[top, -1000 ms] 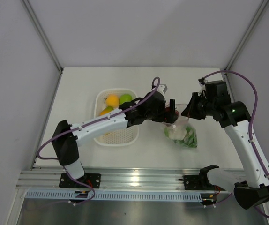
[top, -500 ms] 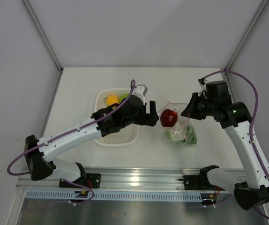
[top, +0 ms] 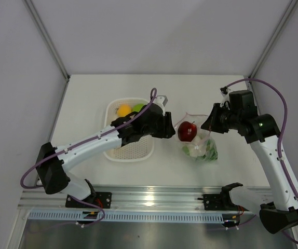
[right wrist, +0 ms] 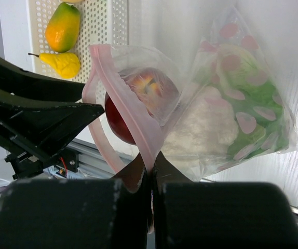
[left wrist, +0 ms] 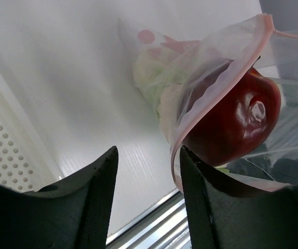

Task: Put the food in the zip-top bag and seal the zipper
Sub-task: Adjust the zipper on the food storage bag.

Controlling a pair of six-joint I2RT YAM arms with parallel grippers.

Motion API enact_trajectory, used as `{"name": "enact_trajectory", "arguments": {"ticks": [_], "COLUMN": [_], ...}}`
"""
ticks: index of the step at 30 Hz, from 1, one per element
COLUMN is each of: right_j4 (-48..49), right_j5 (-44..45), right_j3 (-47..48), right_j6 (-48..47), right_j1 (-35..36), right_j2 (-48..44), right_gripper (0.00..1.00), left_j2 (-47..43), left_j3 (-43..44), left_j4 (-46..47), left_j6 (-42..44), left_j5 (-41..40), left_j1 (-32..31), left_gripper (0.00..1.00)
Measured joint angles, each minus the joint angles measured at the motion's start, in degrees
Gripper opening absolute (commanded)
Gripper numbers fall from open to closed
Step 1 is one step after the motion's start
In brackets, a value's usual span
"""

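left gripper [left wrist: 145,199]: jaws spread apart, the pink rim of the bag's mouth between them, just inside one finger.
right gripper [right wrist: 151,174]: jaws pressed together, pinching the pink rim of the zip-top bag [right wrist: 245,122]; mouth held lifted off the table.
zipper [right wrist: 122,98]: pink strip looping out from the right jaws and around the open mouth; two sides apart, not sealed.
dark red apple [left wrist: 232,122]: just beyond the left jaws, off the tip of one finger; sitting in the bag's mouth, partly behind the pink strip and clear film. also just ahead of the right jaws, close above the pinch.
green lettuce [right wrist: 255,98]: inside the bag, past the apple from the left jaws, off to one side of the right jaws.
white lettuce [right wrist: 201,129]: inside the bag, touching the green one, nearer the right jaws.
basket [top: 138,151]: white, perforated, behind and beside the left jaws on the side away from the bag; well apart from the right jaws.
orange-yellow fruit [top: 123,110]: in the basket, far corner, behind the left jaws.
lime-green fruit [top: 138,107]: in the basket, just beside the orange-yellow one.
yellow pear-shaped piece [right wrist: 61,63]: in the basket, beyond the left gripper as seen from the right jaws.
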Motion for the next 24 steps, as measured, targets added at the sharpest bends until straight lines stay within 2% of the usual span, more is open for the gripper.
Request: {"name": "enact_trajectory", "arguments": {"ticks": [5, 9, 10, 11, 12, 13, 16, 18, 21, 24], "right_j4": [-0.1, -0.1, 0.1, 0.3, 0.5, 0.9, 1.4, 1.4, -0.2, -0.9], "right_j5": [0.0, 0.0, 0.0, 0.1, 0.2, 0.4, 2.9, 5.8, 13.2, 18.1], "right_j3": [0.0, 0.0, -0.2, -0.5, -0.9, -1.6, -2.5, -2.1, 0.9, 5.6], "right_j6": [-0.1, -0.2, -0.2, -0.2, -0.3, -0.4, -0.8, -1.2, -1.8, -2.0], "right_j1": [0.0, 0.0, 0.0, 0.0, 0.0, 0.0, 0.0, -0.2, -0.4, -0.8], "right_j2": [-0.1, -0.1, -0.1, -0.1, -0.1, -0.1, -0.1, -0.1, 0.3, -0.6], "right_gripper": [0.00, 0.00, 0.00, 0.00, 0.00, 0.00, 0.00, 0.00, 0.00, 0.00], "left_j2": [3.1, 5.7, 6.2, 6.8, 7.2, 7.8, 9.9, 11.4, 12.2, 11.5], "left_j3": [0.0, 0.1, 0.2, 0.5, 0.9, 1.8, 7.5, 14.3, 25.2, 32.0], "left_j4": [3.0, 4.6, 4.8, 5.1, 5.2, 4.8, 2.0, -1.2, -4.2, -3.8], "left_j6": [-1.6, -3.1, -3.5, -3.8, -4.3, -4.3, -3.4, -2.6, -1.6, -1.2], "left_j5": [5.9, 10.6, 11.8, 13.0, 13.9, 14.9, 16.9, 18.1, 20.8, 23.7], "left_j1": [0.6, 0.6, 0.6, 0.6, 0.6, 0.6, 0.8, 1.0, 1.2, 1.2], "left_gripper": [0.47, 0.33, 0.28, 0.13, 0.04, 0.01, 0.01, 0.01, 0.01, 0.01]}}
